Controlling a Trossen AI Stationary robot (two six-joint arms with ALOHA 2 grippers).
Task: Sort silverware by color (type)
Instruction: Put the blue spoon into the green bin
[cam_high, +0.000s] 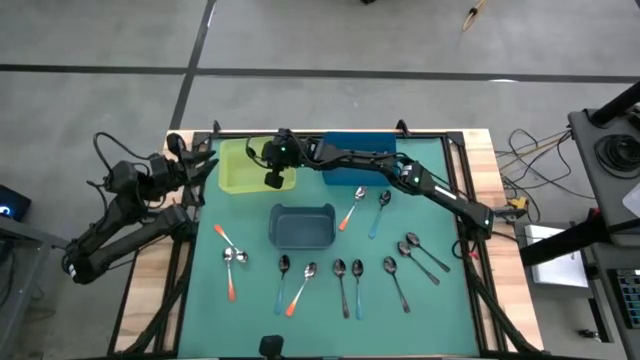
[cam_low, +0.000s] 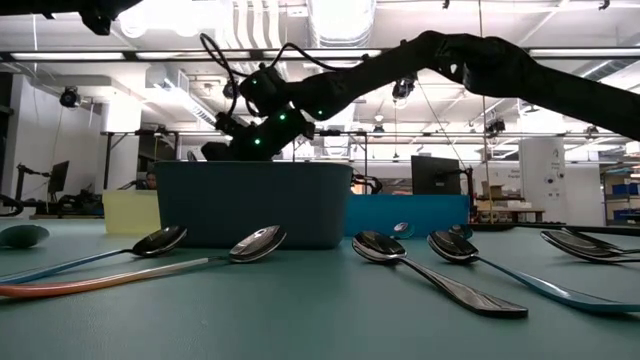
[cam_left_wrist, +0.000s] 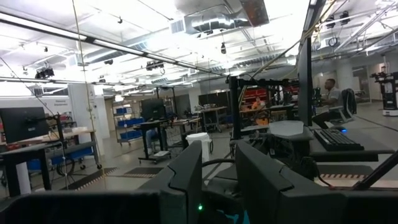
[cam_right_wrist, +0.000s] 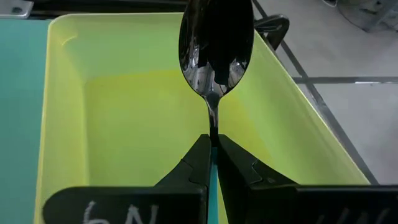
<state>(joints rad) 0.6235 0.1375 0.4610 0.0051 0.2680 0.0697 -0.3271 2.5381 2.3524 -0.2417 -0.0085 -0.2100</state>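
The right pincer (cam_right_wrist: 212, 163) hung over the yellow bin (cam_right_wrist: 65, 124), clamped on a blue-handled spoon (cam_right_wrist: 215, 46) with its bowl pointing out over the bin's floor. The left pincer (cam_left_wrist: 217, 180) waited off the tabletop's (cam_high: 420, 300) left edge, fingers slightly apart and empty. The other spoons (cam_high: 345, 272) lay scattered on the green mat around the grey bin (cam_high: 302, 225), and beyond stretched a bright workshop with desks and monitors.
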